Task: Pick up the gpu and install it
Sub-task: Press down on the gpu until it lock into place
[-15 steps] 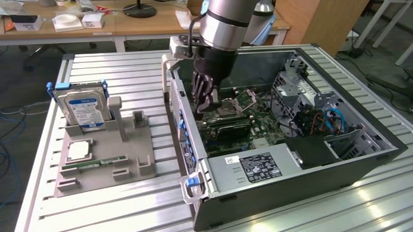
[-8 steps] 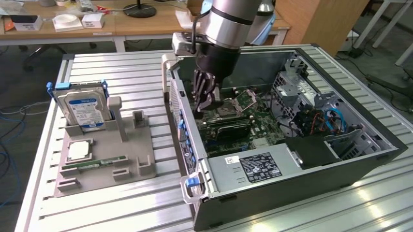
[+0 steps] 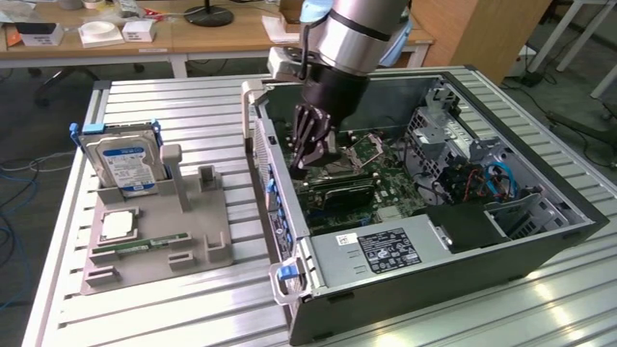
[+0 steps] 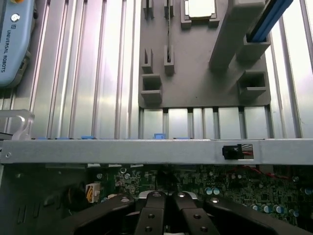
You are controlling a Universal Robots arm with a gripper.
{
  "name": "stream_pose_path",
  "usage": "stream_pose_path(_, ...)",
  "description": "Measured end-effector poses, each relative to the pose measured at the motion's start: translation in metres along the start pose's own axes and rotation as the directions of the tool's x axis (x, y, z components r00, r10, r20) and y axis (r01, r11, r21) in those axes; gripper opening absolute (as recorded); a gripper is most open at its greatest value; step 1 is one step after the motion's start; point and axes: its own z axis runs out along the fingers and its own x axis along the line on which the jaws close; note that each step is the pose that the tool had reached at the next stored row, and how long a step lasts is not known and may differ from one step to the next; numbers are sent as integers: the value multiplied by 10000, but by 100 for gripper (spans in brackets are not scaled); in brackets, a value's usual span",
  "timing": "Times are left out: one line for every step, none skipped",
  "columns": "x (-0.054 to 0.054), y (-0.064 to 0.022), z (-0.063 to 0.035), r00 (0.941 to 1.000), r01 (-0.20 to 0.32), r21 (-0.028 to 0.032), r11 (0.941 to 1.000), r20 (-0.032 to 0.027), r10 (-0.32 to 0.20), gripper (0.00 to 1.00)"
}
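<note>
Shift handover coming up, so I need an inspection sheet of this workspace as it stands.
Surface: slatted metal table, bare around the fixtures.
Job's things: gpu lies inside the open computer case, under the gripper.
Clutter: grey parts tray with blue-labelled hard drive, processor and RAM stick.
Grippers: gripper shut, lowered into the case.
Cables: blue and red leads inside the case.
Surroundings: wooden desks behind.

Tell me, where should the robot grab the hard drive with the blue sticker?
Probably the hard drive by its top end, from above, with the pincer squeezing its flat front and back. It stands upright in the grey stand, which hides its bottom end.
</note>
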Motion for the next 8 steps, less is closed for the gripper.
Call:
stream_pose_path(4,-10,-1,10000,12,-98,10000,-4,-12,10)
stream_pose_path(8,-14,1,10000,20,-173,9998,-9,-20,10)
stream_pose_path(10,-17,10,10000,26,-220,9998,-10,-26,10)
stream_pose_path(11,-19,20,10000,29,-259,9997,-11,-30,10)
stream_pose_path(11,-22,28,10000,32,-288,9996,-12,-32,10)
stream_pose_path(11,-24,35,10000,33,-307,9995,-14,-33,10)
stream_pose_path(11,-25,39,10000,34,-322,9995,-14,-35,10)
stream_pose_path(11,-26,42,10000,35,-335,9994,-15,-35,10)
